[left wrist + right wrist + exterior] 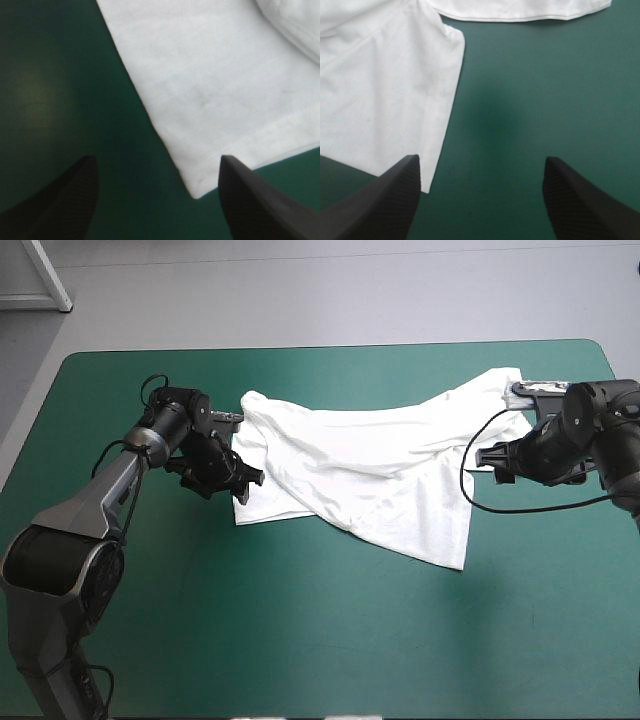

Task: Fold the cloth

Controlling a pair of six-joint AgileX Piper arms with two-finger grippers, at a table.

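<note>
Left gripper (157,161) and right gripper (482,161), jaws wide apart, empty, flank twisted T-shirt (370,475) on worktop (300,640); likely risk: shallow pinch lets corner slip

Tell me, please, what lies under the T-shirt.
The teal-green cover runs under the edges of the T-shirt. The rumpled middle overlaps itself, so anything beneath there is hidden.
</note>
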